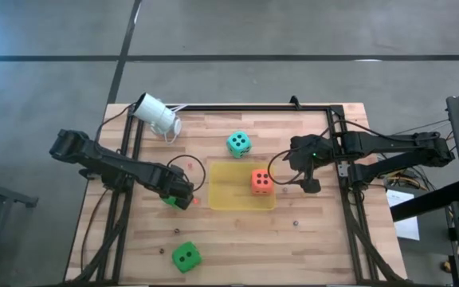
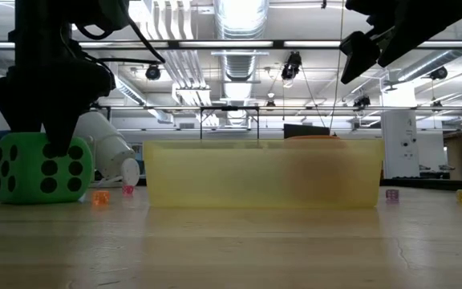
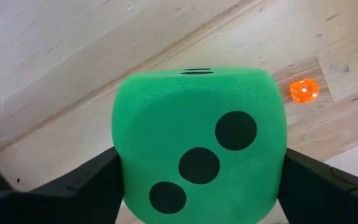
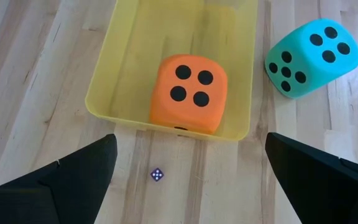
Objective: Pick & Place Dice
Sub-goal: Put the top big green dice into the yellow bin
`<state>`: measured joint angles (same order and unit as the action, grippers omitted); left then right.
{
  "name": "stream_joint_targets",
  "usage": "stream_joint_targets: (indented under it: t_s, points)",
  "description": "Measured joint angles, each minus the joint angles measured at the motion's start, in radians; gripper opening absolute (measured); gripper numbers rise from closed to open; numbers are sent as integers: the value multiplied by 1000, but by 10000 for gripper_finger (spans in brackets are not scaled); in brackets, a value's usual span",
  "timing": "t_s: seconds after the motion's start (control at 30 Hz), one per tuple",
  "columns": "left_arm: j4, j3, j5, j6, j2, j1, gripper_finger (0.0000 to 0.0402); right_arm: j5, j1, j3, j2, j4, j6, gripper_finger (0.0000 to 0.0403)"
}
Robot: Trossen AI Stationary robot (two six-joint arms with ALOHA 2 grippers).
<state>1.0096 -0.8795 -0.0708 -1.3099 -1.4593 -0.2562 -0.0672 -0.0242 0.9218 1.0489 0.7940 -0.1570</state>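
Left gripper (image 1: 178,194) is down at centre-left of the overhead frame with its fingers either side of a green die (image 3: 199,146), closed and gripping it. The die sits on the table (image 1: 237,247) just left of the yellow tray (image 1: 216,196). Foam squishes, so an off-centre pinch could let it twist or pop out on the lift. Right gripper (image 1: 311,182) hangs wide open right of the tray, which holds the orange die (image 4: 188,93). The teal die (image 1: 239,143) and the second green die (image 1: 186,256) are still out on the table.
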Motion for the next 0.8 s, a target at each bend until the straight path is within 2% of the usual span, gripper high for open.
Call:
stream_joint_targets:
  t_s: [0.33, 0.6, 0.8]
  points:
    - [31, -1, -5, -10, 53, 1, 333, 0, 0, 0, 0, 0, 0, 400]
    - [144, -121, -62, 51, 69, 1, 334, 0, 0, 0, 0, -4, 0, 400]
    - [169, -228, -144, 183, 69, 5, 334, 0, 0, 0, 0, -12, 0, 400]
